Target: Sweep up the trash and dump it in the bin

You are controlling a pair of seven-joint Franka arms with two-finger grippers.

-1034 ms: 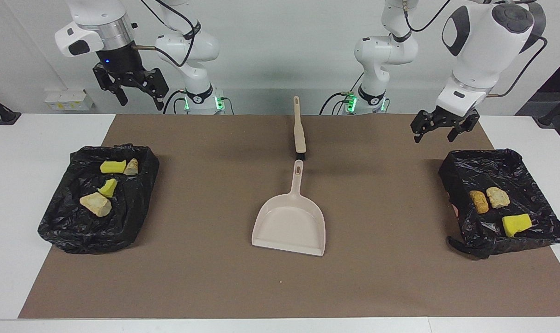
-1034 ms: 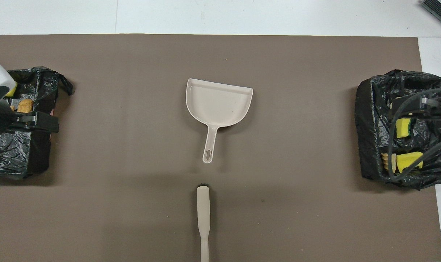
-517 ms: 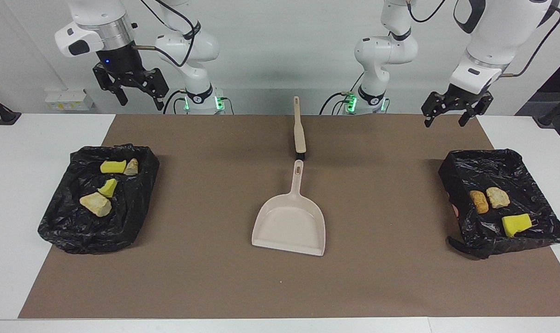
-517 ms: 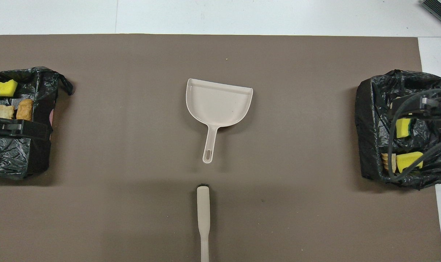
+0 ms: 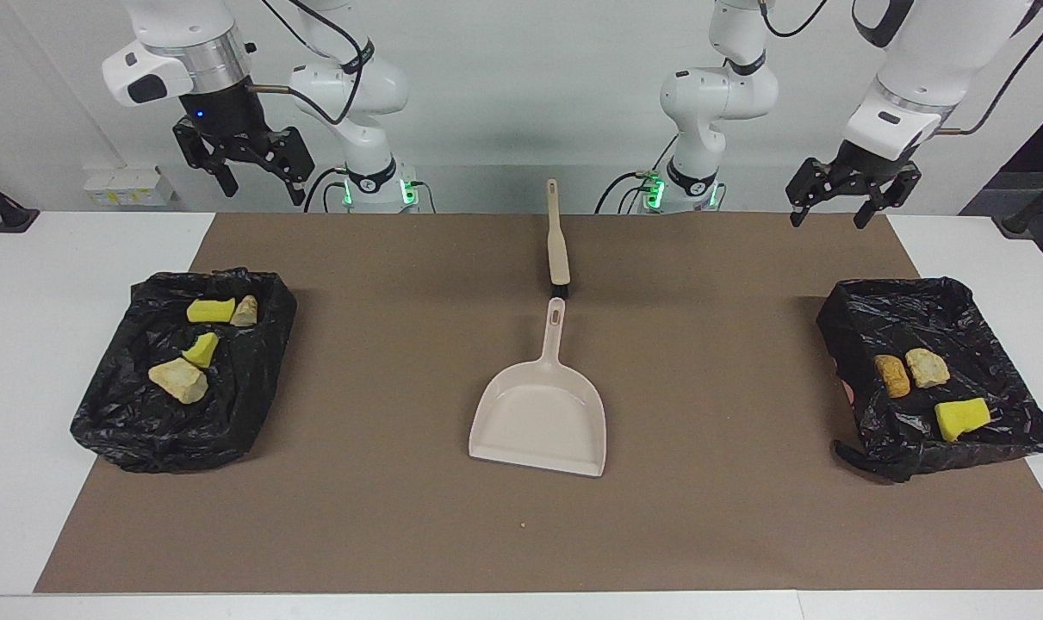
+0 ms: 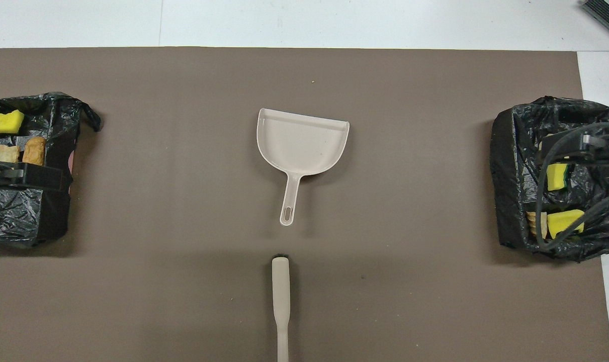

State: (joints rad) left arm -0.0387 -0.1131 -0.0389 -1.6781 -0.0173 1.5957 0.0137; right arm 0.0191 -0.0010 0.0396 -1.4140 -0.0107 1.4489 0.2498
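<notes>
The trash lies in two black-bag-lined bins. The bin [image 5: 258, 379] at the right arm's end holds two yellow chunks [image 5: 210, 310] and two beige lumps [image 5: 179, 381]. The bin [image 5: 853, 413] at the left arm's end holds an orange-brown nugget [image 5: 891, 375], a beige lump [image 5: 927, 368] and a yellow chunk [image 5: 961, 418]. A beige dustpan [image 5: 540, 418] lies mid-mat, empty. The brush [image 5: 558, 245] lies just nearer the robots, in line with the dustpan's handle. My left gripper [image 5: 828, 215] hangs open and empty over the mat's edge by its bin. My right gripper [image 5: 261, 188] waits open, high over the table's edge.
A brown mat [image 5: 710, 517] covers most of the white table [image 5: 21, 482]. From overhead the dustpan [image 6: 300, 143] and the brush [image 6: 280, 296] lie in the middle, with a bin [image 6: 27, 216] and a bin [image 6: 508, 171] at the two ends.
My left gripper has risen only a little from where it was, already high by its bin. The right arm, the tools and the trash have not moved.
</notes>
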